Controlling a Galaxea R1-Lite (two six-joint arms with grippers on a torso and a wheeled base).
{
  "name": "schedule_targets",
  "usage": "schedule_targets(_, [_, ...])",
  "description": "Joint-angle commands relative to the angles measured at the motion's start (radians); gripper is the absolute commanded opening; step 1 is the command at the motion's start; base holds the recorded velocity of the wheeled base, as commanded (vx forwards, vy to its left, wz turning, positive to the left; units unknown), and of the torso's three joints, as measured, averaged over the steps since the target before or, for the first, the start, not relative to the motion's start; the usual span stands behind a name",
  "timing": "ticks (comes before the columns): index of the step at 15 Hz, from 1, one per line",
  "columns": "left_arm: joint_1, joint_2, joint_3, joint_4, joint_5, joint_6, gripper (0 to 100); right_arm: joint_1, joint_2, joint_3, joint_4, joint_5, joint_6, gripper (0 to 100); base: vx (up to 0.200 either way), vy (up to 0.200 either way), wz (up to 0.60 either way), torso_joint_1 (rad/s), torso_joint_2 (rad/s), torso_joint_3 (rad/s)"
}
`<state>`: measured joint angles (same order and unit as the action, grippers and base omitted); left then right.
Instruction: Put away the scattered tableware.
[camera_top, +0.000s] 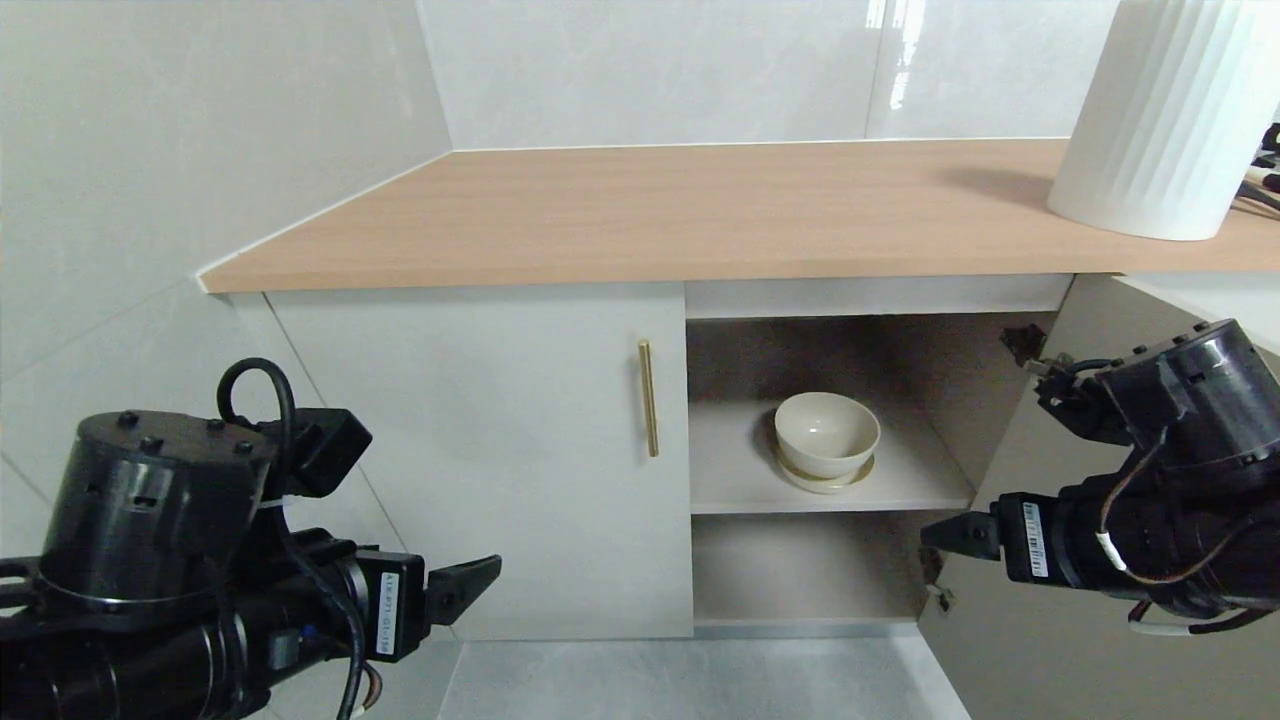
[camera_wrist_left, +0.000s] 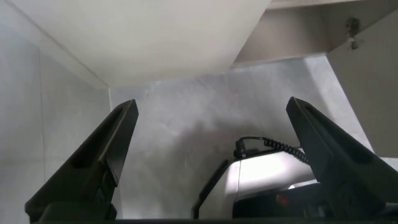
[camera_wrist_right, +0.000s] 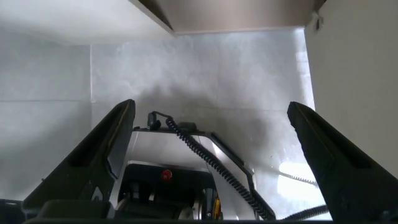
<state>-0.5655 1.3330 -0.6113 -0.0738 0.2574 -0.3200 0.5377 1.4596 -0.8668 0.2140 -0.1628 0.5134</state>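
The cream ceramic bowl (camera_top: 826, 432) sits in its matching saucer (camera_top: 826, 482) on the upper shelf (camera_top: 730, 470) of the pale cabinet, apparently stowed there. The left gripper (camera_top: 468, 583) hangs low before the closed door with the brass bar handle (camera_top: 648, 398), fingers spread wide and empty. The right gripper (camera_top: 948, 535), equally splayed and empty, sits beside the open door (camera_top: 1020, 640), likely placed to shut it.

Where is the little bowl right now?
In the head view, the cream bowl sits on a small plate on the upper shelf of the open cabinet, just right of the gold handle.
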Motion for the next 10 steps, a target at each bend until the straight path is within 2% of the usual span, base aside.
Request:
schedule_targets(1, [-0.002, -0.003, 0.001, 0.0, 0.002, -0.001, 100, 0.002, -0.004, 0.002, 0.001, 0.0, -0.001, 100, -0.2, 0.0, 0.0, 0.007, 0.0, 0.002])
schedule_targets(10, [-0.002, -0.001, 0.002, 0.0, 0.0, -0.001, 100, 0.004, -0.007, 0.0, 0.021, -0.001, -0.001, 100, -0.2, 0.0, 0.0, 0.002, 0.0, 0.005])
